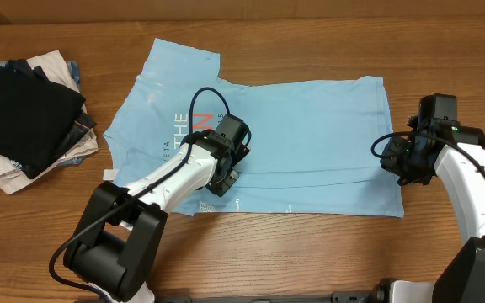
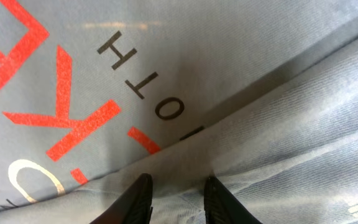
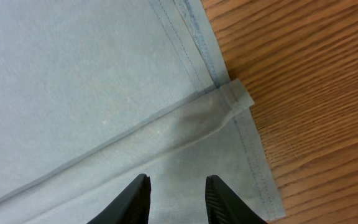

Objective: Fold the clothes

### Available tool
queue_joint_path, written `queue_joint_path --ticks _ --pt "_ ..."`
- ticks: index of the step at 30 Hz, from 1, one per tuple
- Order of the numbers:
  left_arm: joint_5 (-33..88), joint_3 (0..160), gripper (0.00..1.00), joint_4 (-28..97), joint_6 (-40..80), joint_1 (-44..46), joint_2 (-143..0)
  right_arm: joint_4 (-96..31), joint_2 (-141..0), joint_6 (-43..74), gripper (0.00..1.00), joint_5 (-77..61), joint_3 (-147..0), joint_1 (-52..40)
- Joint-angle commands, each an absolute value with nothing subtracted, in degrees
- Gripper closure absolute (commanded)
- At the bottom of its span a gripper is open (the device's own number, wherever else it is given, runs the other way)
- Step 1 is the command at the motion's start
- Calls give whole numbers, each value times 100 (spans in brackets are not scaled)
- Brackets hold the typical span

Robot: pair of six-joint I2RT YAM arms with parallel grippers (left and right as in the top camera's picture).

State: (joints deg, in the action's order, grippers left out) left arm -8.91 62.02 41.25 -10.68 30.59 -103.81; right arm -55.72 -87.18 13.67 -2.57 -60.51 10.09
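The light blue T-shirt (image 1: 310,126) lies spread flat in the middle of the wooden table (image 1: 310,261). Its sleeves and neck point toward 9 o'clock and its hem (image 1: 387,143) toward 3 o'clock. The long side at 6 o'clock is turned over onto the body of the shirt, so a straight fold (image 1: 310,178) runs from left to right. The white and orange-red lettering (image 1: 194,126) is on the chest, at about 9 o'clock from the centre of the shirt. The left gripper (image 1: 224,181) is down on the shirt at about 7 o'clock from its centre, just at 5 o'clock from the lettering and directly over the fold. In the left wrist view its two dark fingers (image 2: 143,198) stand a little apart. A low ridge of the folded cloth lies between them, and the red letters are at 10 o'clock. I cannot tell if the fingers squeeze this ridge or only rest on it. The right gripper (image 1: 401,164) is at the hem, at about 4 o'clock from the centre of the shirt. In the right wrist view its fingers (image 3: 219,198) are also a little apart, with smooth flat cloth in the gap. The end of the fold at the hem (image 3: 238,99) lies at 1 o'clock from them, and bare wood is at 3 o'clock. A black garment (image 1: 23,109) lies on top of some light garments (image 1: 7,172) at the 9 o'clock edge of the table, only a narrow gap from the shirt.
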Motion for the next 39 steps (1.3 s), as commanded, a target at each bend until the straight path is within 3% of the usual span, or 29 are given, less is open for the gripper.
queue_joint_path --ticks 1,21,39 --pt "-1007 6200 67 4209 -862 3083 -10462 -5577 -8678 1343 67 -268 -6119 1002" --pt "-1817 6198 64 4541 -676 3511 -10453 -5579 -8678 1334 67 -244 -6121 1002" --pt "-1817 6034 62 4416 -506 3500 -10457 -5599 -8678 1321 67 -215 -6119 1002"
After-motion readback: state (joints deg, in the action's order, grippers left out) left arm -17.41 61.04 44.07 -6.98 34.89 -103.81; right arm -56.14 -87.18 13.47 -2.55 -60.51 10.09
